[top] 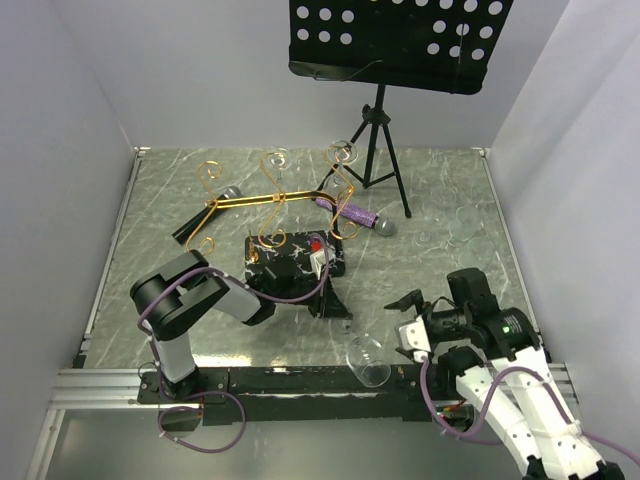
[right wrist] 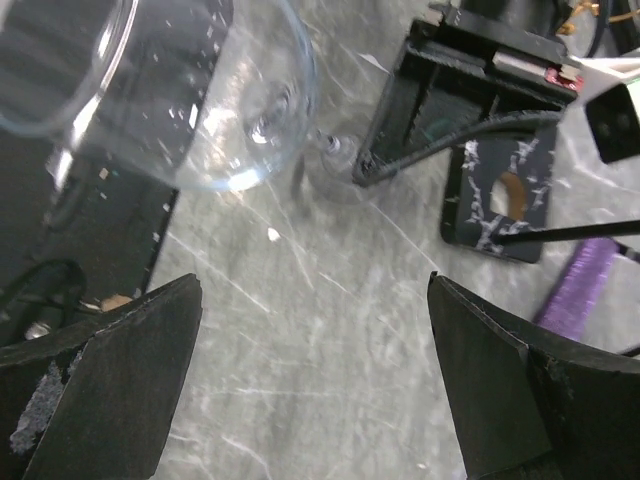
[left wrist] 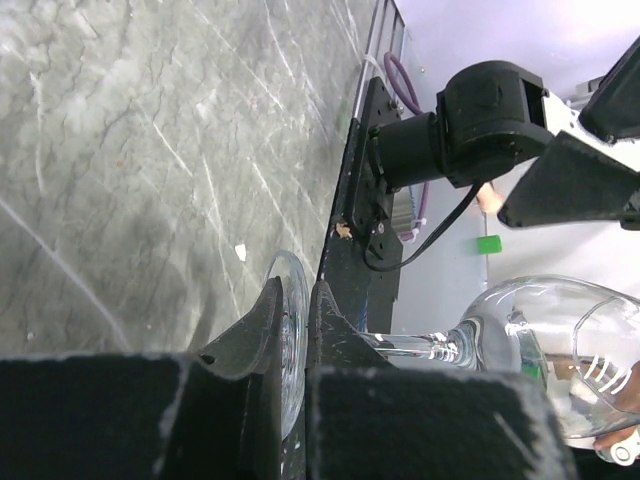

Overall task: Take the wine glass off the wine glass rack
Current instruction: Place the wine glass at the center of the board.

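At bench (top: 450, 290) front: clear stemmed wine glass (top: 368, 358) off rack, gripped by its foot.
Gold spiral-armed wine glass rack (top: 272, 205) sits mid-bench; left end effector (left wrist: 300, 300) pinched tight on glass foot; right end effector (right wrist: 315, 290) fully spread, empty, beside bowl.

**Cropped, covered, unclear**

In the left wrist view the wine glass (left wrist: 540, 340) runs off the right edge, with its foot partly behind the left gripper's (left wrist: 297, 305) jaws. The right wrist view crops its rim. From above, the music stand (top: 400, 40) is cut off overhead. The left arm (top: 215, 295) covers part of the wine glass rack's (top: 280, 262) base. Faint clear shapes (top: 464, 226) at far right are unidentifiable.
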Available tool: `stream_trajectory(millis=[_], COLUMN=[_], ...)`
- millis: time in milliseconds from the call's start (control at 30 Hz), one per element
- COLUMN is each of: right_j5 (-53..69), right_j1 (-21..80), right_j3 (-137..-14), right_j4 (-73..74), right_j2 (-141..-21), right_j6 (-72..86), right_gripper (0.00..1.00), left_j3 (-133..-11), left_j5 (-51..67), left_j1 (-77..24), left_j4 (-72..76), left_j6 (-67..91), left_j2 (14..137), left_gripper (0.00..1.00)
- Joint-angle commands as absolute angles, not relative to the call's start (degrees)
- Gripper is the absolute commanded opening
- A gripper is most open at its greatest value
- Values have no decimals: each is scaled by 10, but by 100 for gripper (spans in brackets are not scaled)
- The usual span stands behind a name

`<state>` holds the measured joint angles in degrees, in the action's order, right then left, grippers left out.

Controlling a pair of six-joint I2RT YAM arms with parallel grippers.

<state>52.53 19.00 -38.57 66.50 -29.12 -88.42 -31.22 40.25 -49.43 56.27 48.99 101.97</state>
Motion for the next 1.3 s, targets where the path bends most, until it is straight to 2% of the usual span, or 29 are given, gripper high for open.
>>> stream_trajectory(millis=[0,133,333,567,1000,1267], right_j5=[562,555,485,426,435,420], right_j1=[210,225,282,352,424,466], right_j3=[-425,-430,-374,-396,-418,-441], right_j4=[625,626,512,465,555,533], right_j2=[-346,-353,-300,-343,-358,-383], right_j6=[-815,-821,-771,-732,-839,-796], right_gripper=[100,100,100,100,100,100], left_j3=[-341,-341,-367,-389,-399,-412], left_j5=[437,438,478,497,496,492], left_j1=[-485,-473,-453,-445,-440,-439], left_j4=[608,603,589,583,568,557], left_j6=[527,533,545,554,561,564], left_j2=[1023,1026,1052,1085,1106,1122], left_gripper=[1,1,1,1,1,1])
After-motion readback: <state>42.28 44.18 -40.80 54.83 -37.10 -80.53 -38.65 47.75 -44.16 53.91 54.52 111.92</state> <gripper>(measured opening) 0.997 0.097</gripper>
